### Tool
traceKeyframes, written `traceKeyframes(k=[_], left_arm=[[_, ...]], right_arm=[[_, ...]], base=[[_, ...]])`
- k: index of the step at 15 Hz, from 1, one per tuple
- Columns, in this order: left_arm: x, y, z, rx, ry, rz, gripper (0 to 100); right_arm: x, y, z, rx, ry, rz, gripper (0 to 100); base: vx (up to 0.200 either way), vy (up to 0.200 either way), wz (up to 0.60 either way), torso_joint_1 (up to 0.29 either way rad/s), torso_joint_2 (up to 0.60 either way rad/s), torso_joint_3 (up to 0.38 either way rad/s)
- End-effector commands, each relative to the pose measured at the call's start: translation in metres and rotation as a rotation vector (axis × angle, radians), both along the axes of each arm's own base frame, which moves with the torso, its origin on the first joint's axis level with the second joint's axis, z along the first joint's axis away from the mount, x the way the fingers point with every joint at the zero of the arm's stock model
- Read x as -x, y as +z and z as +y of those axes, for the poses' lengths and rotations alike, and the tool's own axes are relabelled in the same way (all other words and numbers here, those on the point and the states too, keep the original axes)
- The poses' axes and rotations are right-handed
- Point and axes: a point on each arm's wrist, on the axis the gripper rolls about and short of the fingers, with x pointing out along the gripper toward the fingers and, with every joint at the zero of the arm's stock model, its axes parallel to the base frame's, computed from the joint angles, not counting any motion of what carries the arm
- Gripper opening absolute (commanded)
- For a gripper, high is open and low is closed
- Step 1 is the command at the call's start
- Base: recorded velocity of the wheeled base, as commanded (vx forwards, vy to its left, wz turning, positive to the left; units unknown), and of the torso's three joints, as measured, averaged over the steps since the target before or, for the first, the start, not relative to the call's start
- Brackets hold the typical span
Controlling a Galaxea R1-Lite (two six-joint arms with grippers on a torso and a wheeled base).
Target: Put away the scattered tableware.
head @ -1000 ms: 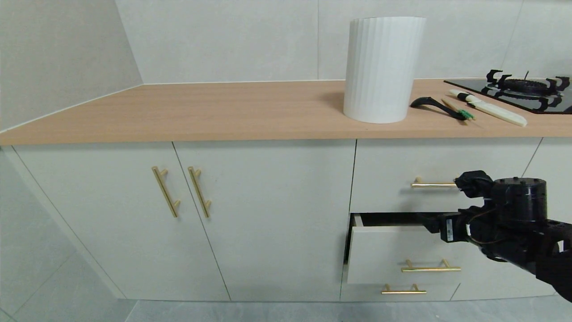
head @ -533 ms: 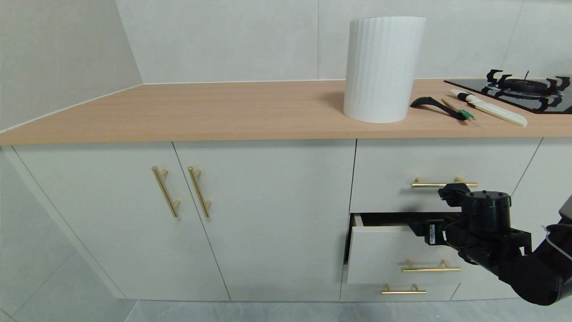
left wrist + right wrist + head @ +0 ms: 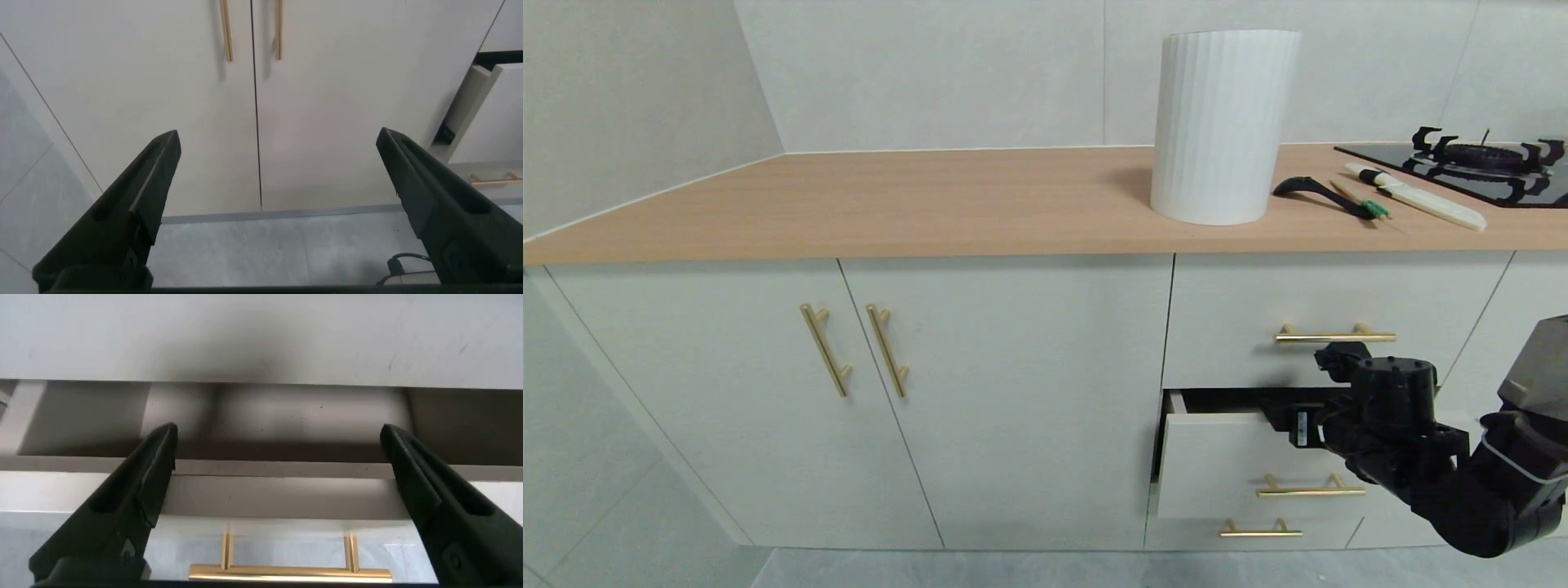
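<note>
Tableware is left on the countertop; both grippers are held released and empty.
The black spoon, chopsticks and white knife are laid side by side near the front edge, between the white ribbed container and the stove. Below, the drawer is seen pulled partly out, with a dark gap above its front. The right gripper is held at that gap, fingers spread wide. The left gripper, likewise spread, is faced toward the closed cabinet doors and the floor.

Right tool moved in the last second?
Yes. The right tool shifted left and down: earlier it covered the right end of the top drawer handle, now fully exposed; it sits below that, at the open drawer.
</note>
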Motion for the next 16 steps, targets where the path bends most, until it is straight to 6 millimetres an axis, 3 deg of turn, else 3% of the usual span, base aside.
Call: traceKeyframes(k=[1, 8, 16], left_arm=[[0.0, 0.0, 0.0, 0.0, 0.001, 0.002, 100], [0.0, 0.0, 0.0, 0.0, 0.001, 0.002, 100], [0.0, 0.0, 0.0, 0.0, 0.001, 0.002, 100]], right_arm=[[0.0, -0.007, 0.0, 0.008, -0.003, 0.025, 100], [0.01, 0.007, -0.002, 0.024, 0.001, 0.073, 100], [0.037, 0.039, -0.008, 0.034, 0.031, 0.198, 100]], base=[[0.0, 0.0, 0.0, 0.0, 0.0, 0.0], [0.0, 0.0, 0.0, 0.0, 0.0, 0.0], [0.0, 0.0, 0.0, 0.0, 0.0, 0.0]])
